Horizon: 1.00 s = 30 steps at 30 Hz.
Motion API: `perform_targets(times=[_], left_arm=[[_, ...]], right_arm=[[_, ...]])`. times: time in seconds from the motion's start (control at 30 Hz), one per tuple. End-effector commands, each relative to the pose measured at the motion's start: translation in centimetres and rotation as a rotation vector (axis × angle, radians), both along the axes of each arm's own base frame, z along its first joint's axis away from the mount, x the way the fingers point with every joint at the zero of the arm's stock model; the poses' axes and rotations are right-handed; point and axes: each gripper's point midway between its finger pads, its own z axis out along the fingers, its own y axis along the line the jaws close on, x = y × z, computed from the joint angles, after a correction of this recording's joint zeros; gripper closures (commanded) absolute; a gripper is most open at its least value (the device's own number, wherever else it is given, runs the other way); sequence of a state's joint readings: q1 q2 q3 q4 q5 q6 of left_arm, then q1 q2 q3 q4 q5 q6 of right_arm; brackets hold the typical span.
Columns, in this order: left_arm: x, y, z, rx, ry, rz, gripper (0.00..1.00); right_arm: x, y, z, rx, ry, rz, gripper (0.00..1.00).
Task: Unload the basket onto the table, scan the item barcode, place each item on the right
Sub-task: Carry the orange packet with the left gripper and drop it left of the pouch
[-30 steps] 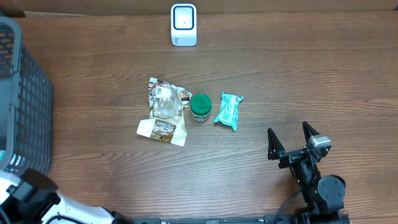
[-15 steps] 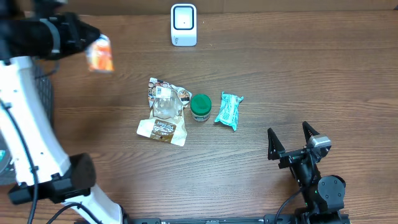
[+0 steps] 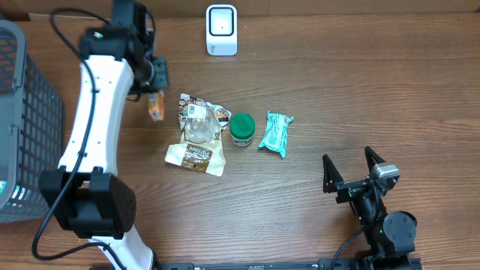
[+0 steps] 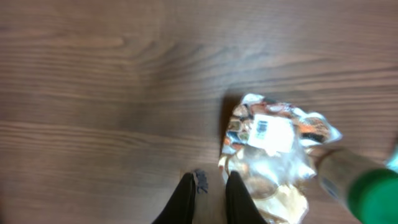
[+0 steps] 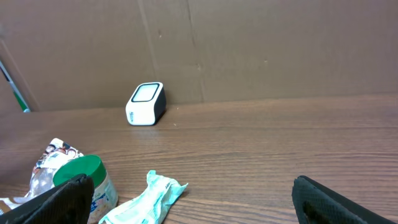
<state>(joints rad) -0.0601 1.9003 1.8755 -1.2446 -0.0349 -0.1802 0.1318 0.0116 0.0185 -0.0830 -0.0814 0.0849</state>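
Overhead, my left gripper (image 3: 154, 96) sits at the end of its white arm, reached far out over the left half of the dark wooden table (image 3: 337, 82). Its two fingers are pinched almost together, which the left wrist view (image 4: 208, 190) confirms. A small orange packet (image 3: 155, 111) hangs right at the fingertips in the overhead view and looks clamped there. The wrist camera shows no orange, so I judge the hold from above alone. The packet's long side seems to run away from me, toward the far edge, though it is too small to be sure.

Also in view is the white box-shaped barcode scanner (image 3: 221, 30). It stands by the far edge, ahead of the packet and off to the gripper's right, with bare wood between them. I would set the packet down on the table.

Just beside the packet, on its right, lies a crumpled clear-and-brown snack bag (image 3: 196, 135), which I should stay left of.

My right gripper (image 3: 347, 156) rests at the near right, jaws spread wide and empty, well apart from the scanner. The left arm is plainly nearer.
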Motion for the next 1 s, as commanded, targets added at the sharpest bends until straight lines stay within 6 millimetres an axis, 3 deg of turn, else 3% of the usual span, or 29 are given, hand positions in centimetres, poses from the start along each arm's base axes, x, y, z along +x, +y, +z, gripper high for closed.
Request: perform_targets(times=[0.0,0.1,0.2,0.27,0.3,0.37,0.4,0.43,0.5,0.57,0.63,0.73,0.97], left_arm=[[-1.0,0.6,-4.1,0.038,0.045,0.031,0.96],[-1.1,0.9,-7.2,0.053,0.052,0.031,0.96],[-1.2,1.1,-9.1,0.067,0.047,0.035,0.94],[-1.3,1.1,-10.0,0.067,0.042,0.036,0.87],[-1.3,1.1,-10.3,0.066,0.040,0.036,0.80],[-1.3,1.1,-10.8,0.065,0.037,0.035,0.54],[-1.3,1.0,-10.9,0.062,0.036,0.035,0.40],[-1.3,1.0,-10.9,0.062,0.036,0.035,0.19],[-1.2,1.0,-10.7,0.062,0.032,0.035,0.09],[-1.1,1.0,-10.1,0.062,0.031,0.035,0.07],[-0.7,1.0,-8.5,0.062,0.025,0.037,0.07],[0.3,1.0,-4.5,0.058,-0.012,0.040,0.07],[1.9,0.9,9.3,0.039,-0.224,0.046,0.00]], right_arm=[[0.0,0.1,-0.2,-0.003,-0.005,0.006,0.00],[0.0,0.1,-0.2,-0.003,-0.005,0.006,0.00],[0.0,0.1,-0.2,-0.003,-0.005,0.006,0.00],[0.0,0.1,-0.2,-0.003,-0.005,0.006,0.00],[0.0,0.1,-0.2,-0.003,-0.005,0.006,0.00],[0.0,0.1,-0.2,-0.003,-0.005,0.006,0.00],[0.0,0.1,-0.2,-0.003,-0.005,0.006,0.00],[0.0,0.1,-0.2,-0.003,-0.005,0.006,0.00],[0.0,0.1,-0.2,-0.003,-0.005,0.006,0.00],[0.0,0.1,-0.2,-0.003,-0.005,0.006,0.00],[0.0,0.1,-0.2,-0.003,-0.005,0.006,0.00],[0.0,0.1,-0.2,-0.003,-0.005,0.006,0.00],[0.0,0.1,-0.2,-0.003,-0.005,0.006,0.00]])
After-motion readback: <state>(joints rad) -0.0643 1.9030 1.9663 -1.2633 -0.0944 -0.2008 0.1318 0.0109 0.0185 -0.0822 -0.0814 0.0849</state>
